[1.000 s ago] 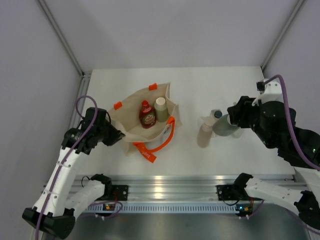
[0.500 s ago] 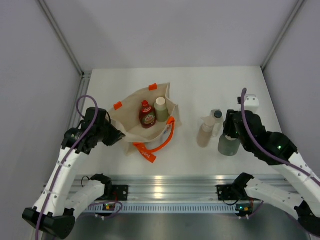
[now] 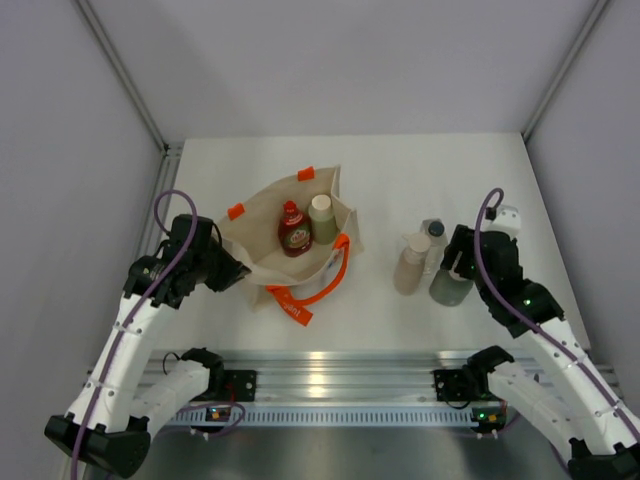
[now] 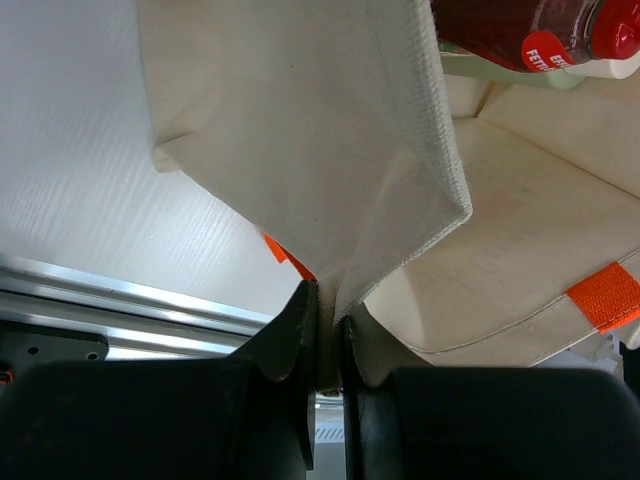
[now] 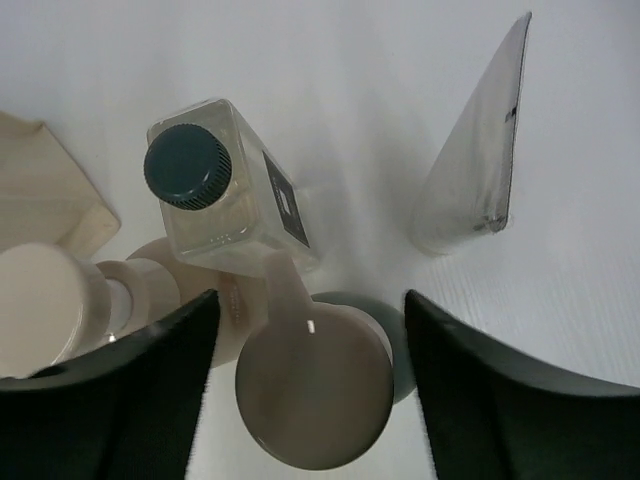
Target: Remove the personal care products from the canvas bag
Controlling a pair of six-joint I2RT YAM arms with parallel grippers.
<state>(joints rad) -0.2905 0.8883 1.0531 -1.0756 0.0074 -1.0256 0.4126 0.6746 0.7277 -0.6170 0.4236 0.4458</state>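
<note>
Your left tool [image 4: 325, 310] is pinched shut on the near-left edge of the beige canvas bag with orange handles [image 3: 262, 228]. If the cloth slips out, the mouth could flop closed.

Inside the bag, a pale green bottle with a white cap [image 3: 321, 215] stands touching a red sauce bottle [image 3: 293, 230]. You might grab the wrong one.

On the white bench [image 3: 380, 170] to the right, a tan bottle [image 3: 410, 265], a clear bottle with a dark cap [image 3: 433, 231] and a grey-green bottle with a white cap [image 3: 450, 287] stand crowded together. Your right tool [image 5: 308, 300] is open around the grey-green one. Lifting crookedly could knock its neighbours over.
</note>
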